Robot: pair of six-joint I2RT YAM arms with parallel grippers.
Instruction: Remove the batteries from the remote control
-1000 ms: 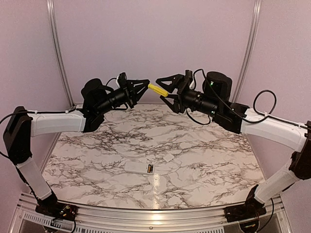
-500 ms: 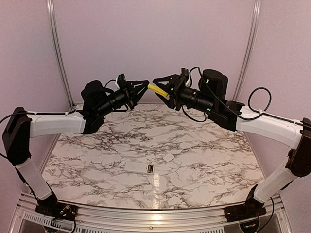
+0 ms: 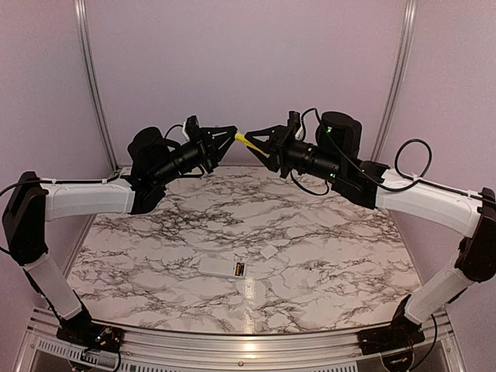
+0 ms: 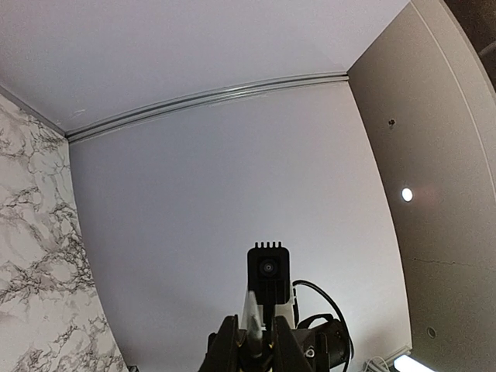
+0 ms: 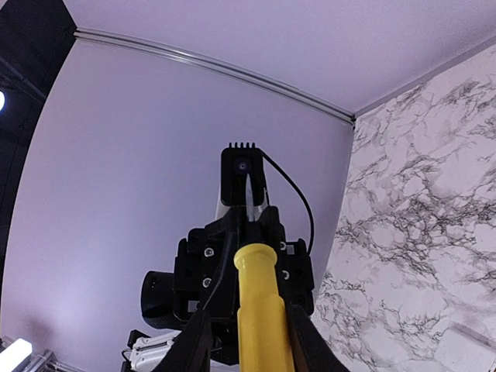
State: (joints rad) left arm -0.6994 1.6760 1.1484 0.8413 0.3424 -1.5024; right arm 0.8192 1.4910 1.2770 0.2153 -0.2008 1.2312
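marble table (image 3: 349,232) from above: one remote control (image 3: 218,266) near the front edge, one white cover (image 3: 269,252) nearby, two raised arms meeting at one yellow-handled screwdriver (image 3: 248,140). left wrist: left gripper (image 4: 249,345) pinched on its shaft. right wrist: right gripper (image 5: 260,325) narrow around the handle, grip unclear.

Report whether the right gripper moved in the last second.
Yes. The right gripper has shifted left, away from the right wall rail, toward the left gripper.

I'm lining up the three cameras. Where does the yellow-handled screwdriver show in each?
Top external: yellow-handled screwdriver in mid-air, upper centre.
Left wrist: handle hidden; a pale sliver at bottom centre may be its shaft.
Right wrist: yellow handle at bottom centre.
Shared landmark: marble tabletop.
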